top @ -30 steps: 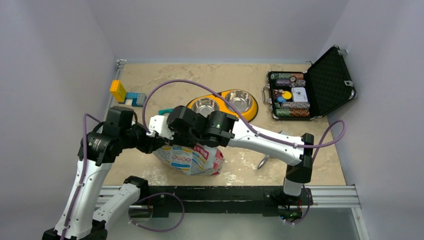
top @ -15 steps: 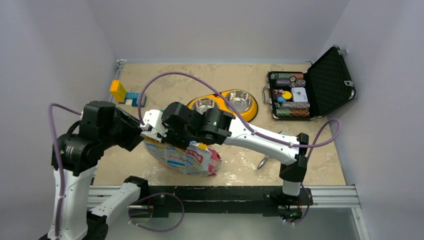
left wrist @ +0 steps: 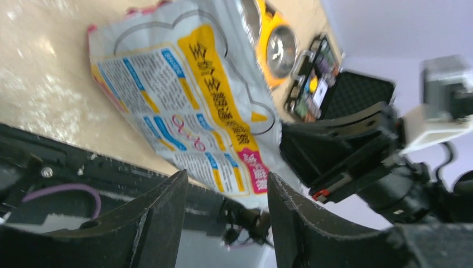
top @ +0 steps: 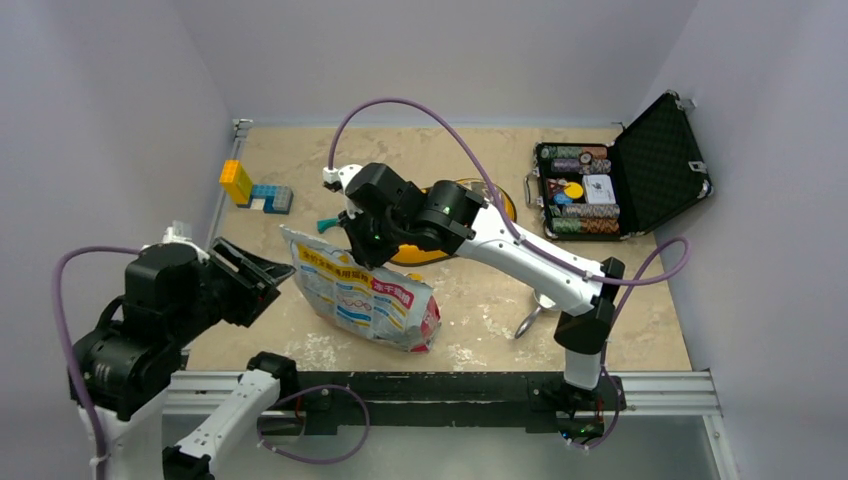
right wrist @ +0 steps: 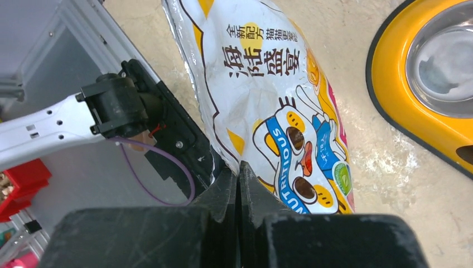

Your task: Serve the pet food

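A printed pet food bag (top: 362, 297) stands tilted on the table's near middle, its top edge pinched by my right gripper (top: 355, 245). In the right wrist view that gripper (right wrist: 239, 174) is shut on the edge of the bag (right wrist: 268, 95). No pet food shows outside the bag. My left gripper (top: 266, 276) hangs open to the left of the bag, apart from it. The left wrist view has its jaws (left wrist: 226, 192) spread with nothing between them and the bag (left wrist: 189, 95) beyond. A yellow stand with two steel bowls (top: 503, 212) sits behind the right arm.
A metal scoop (top: 528, 322) lies right of the bag, partly under the right arm. An open black case of poker chips (top: 600, 190) stands at the back right. Yellow and blue blocks (top: 250, 188) sit at the back left. A teal object (top: 328, 223) lies by the bowls.
My left gripper opened, let go of the bag and drew back to the near left. My right gripper shut on the bag's top edge and pulled it up and toward the back.
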Action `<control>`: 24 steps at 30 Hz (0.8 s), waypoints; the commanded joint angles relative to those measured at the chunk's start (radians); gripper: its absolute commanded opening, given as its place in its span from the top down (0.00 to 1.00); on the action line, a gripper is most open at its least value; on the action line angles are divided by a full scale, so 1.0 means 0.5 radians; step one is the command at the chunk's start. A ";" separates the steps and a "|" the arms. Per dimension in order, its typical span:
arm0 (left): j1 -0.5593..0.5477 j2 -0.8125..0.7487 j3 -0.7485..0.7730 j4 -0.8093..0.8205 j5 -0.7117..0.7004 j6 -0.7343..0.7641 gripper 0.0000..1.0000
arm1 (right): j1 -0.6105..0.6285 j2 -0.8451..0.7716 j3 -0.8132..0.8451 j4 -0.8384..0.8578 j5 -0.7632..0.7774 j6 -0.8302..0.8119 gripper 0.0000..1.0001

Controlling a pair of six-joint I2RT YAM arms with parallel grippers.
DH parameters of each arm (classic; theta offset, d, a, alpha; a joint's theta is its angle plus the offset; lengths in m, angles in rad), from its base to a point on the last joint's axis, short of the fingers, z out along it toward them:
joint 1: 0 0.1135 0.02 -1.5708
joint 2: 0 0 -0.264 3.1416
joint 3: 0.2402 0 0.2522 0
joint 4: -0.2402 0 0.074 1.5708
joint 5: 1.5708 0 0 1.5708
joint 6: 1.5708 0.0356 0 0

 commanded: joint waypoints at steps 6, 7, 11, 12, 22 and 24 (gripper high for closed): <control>-0.005 -0.232 -0.973 1.117 0.812 -0.832 0.36 | -0.038 -0.227 -0.112 0.541 -0.086 0.094 1.00; -0.007 -0.243 -1.034 1.187 0.826 -0.904 0.36 | -0.038 -0.256 -0.169 0.572 -0.072 0.065 1.00; -0.014 -0.115 -0.969 1.245 0.816 -0.903 0.32 | -0.035 -0.296 -0.232 0.569 -0.063 0.017 1.00; -0.022 -0.063 -0.931 1.244 0.825 -0.886 0.32 | -0.035 -0.298 -0.231 0.563 -0.070 0.006 1.00; -0.045 -0.066 -0.896 0.944 0.793 -0.952 0.49 | -0.035 -0.307 -0.199 0.554 -0.081 -0.013 1.00; -0.045 -0.097 -0.930 0.926 0.832 -0.966 0.48 | -0.036 -0.311 -0.212 0.566 -0.079 -0.016 1.00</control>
